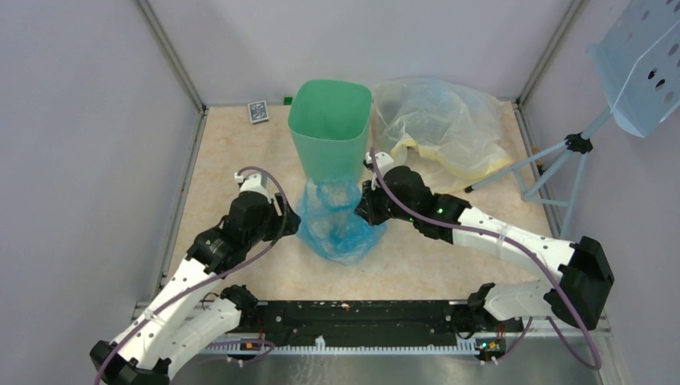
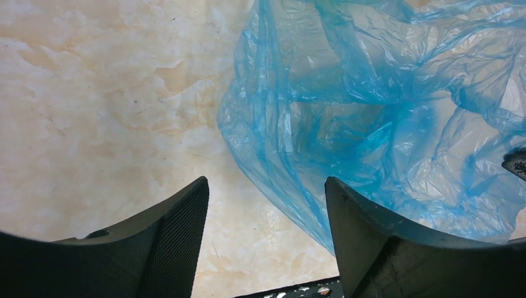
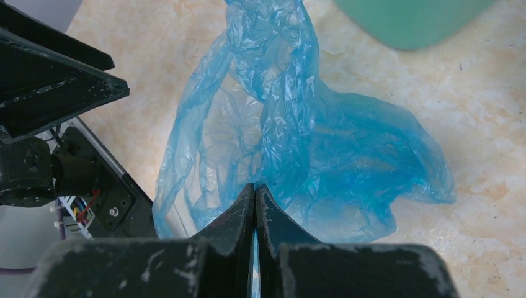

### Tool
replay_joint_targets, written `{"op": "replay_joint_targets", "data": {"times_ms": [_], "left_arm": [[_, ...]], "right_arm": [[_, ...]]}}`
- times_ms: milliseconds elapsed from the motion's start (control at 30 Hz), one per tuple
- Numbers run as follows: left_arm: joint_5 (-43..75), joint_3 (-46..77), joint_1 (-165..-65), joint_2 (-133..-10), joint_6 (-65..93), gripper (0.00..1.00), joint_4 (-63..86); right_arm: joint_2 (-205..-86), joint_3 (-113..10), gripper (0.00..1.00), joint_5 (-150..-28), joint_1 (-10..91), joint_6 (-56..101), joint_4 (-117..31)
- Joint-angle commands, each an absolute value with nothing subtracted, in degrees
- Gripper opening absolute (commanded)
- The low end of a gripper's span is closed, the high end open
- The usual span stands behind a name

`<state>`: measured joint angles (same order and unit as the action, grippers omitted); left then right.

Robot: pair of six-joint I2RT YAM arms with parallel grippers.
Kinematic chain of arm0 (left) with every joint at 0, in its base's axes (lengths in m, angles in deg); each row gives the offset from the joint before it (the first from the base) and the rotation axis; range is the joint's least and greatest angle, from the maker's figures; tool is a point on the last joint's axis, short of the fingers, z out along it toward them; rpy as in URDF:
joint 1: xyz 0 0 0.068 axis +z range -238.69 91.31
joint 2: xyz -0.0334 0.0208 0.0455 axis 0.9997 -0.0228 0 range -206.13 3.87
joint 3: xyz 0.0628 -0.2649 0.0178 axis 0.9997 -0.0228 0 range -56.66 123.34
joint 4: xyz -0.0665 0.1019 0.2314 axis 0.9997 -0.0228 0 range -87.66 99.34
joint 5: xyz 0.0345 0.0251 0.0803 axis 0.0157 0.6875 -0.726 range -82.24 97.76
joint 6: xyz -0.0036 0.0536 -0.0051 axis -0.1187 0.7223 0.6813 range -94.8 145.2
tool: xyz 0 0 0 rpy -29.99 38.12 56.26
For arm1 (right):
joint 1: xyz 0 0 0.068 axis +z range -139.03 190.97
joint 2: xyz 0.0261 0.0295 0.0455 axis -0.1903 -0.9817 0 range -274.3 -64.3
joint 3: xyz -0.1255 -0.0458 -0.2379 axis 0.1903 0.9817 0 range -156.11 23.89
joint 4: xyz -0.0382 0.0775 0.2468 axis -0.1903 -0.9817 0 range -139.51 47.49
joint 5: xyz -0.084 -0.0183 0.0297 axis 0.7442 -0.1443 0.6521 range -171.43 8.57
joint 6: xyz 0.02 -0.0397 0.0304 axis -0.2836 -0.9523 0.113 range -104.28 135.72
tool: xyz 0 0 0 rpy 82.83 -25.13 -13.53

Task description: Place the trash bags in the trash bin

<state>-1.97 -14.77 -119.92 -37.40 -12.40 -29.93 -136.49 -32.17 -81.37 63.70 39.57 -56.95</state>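
Evidently the limp, slippery trash bag (image 3: pixel 298 143) is pinched by the closed right tool (image 3: pixel 255 189); bunched film ahead of the open left tool (image 2: pixel 265 181) should be gripped.

Trash bin (image 3: pixel 412 22) in full view from above.

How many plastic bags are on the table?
2. A blue bag lies just in front of the green bin; a clear yellowish bag sits right of it at the back. Its folds may hide more.
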Motion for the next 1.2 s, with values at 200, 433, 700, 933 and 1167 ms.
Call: {"op": "replay_joint_targets", "data": {"times_ms": [200, 433, 700, 933, 1167], "left_arm": [[4.5, -15.59, -119.8, -49.09, -11.46, 0.69, -15.76], [0.47, -12.89, -119.8, -58.05, -12.91, 0.71, -15.01], [1.74, -18.4, -119.75, -64.41, -17.83, 0.46, -9.32], [0.42, -8.9, -119.8, -60.1, -11.38, 0.0, -17.78], [9.87, 27.38, -119.71, -61.55, -4.38, 0.0, -30.7]], "right_arm": [[-137.11, -33.3, 0.0, -85.31, 63.62, 40.09, -54.14], [-135.46, -32.33, 0.0, -85.83, 63.61, 39.84, -54.53], [-134.13, -30.91, 0.0, -83.43, 63.62, 40.8, -54.36], [-133.75, -36.29, 0.0, -76.36, 63.36, 40.95, -61.63], [-138.17, -68.17, 0.0, -83.92, 59.23, 36.18, -73.87]]}}
